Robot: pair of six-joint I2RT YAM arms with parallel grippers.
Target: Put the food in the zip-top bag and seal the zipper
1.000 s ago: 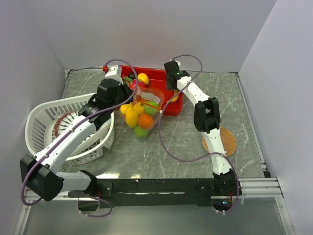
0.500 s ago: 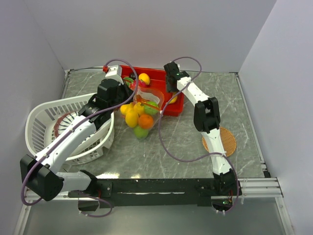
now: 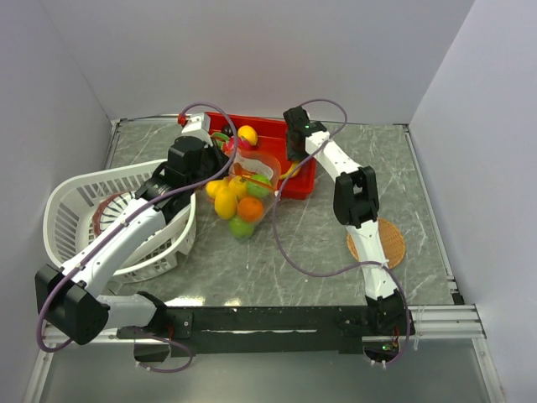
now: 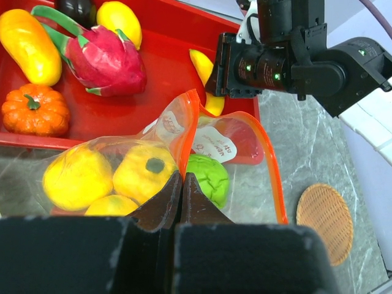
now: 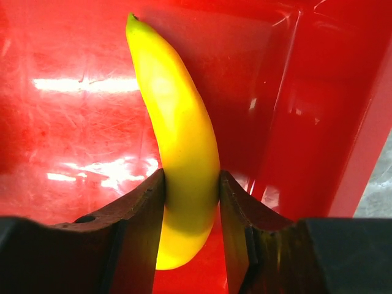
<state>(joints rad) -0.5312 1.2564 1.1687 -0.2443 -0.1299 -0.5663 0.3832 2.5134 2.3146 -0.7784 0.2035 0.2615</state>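
Observation:
The clear zip-top bag (image 3: 243,201) lies in front of the red tray (image 3: 277,128), mouth held open toward it. It holds yellow lemons (image 4: 76,177), a green lime (image 4: 208,177) and an orange (image 3: 250,207). My left gripper (image 4: 182,184) is shut on the bag's orange zipper (image 4: 269,165) strip at the near rim. In the tray's right end lies a yellow banana (image 5: 177,141). My right gripper (image 5: 191,180) reaches down into the tray, both fingers pressed against the banana's sides. From the left wrist view, the right gripper (image 4: 236,67) stands over the banana (image 4: 202,64).
The tray also holds a pink dragon fruit (image 4: 107,55), a small orange pumpkin (image 4: 33,109), a yellow mango (image 4: 27,46) and a lemon (image 4: 119,18). A white slatted basket (image 3: 75,197) stands at the left. A woven coaster (image 3: 377,242) lies at the right.
My right gripper has dipped slightly lower into the tray and its jaws have closed in on the banana. The left gripper and bag have not moved.

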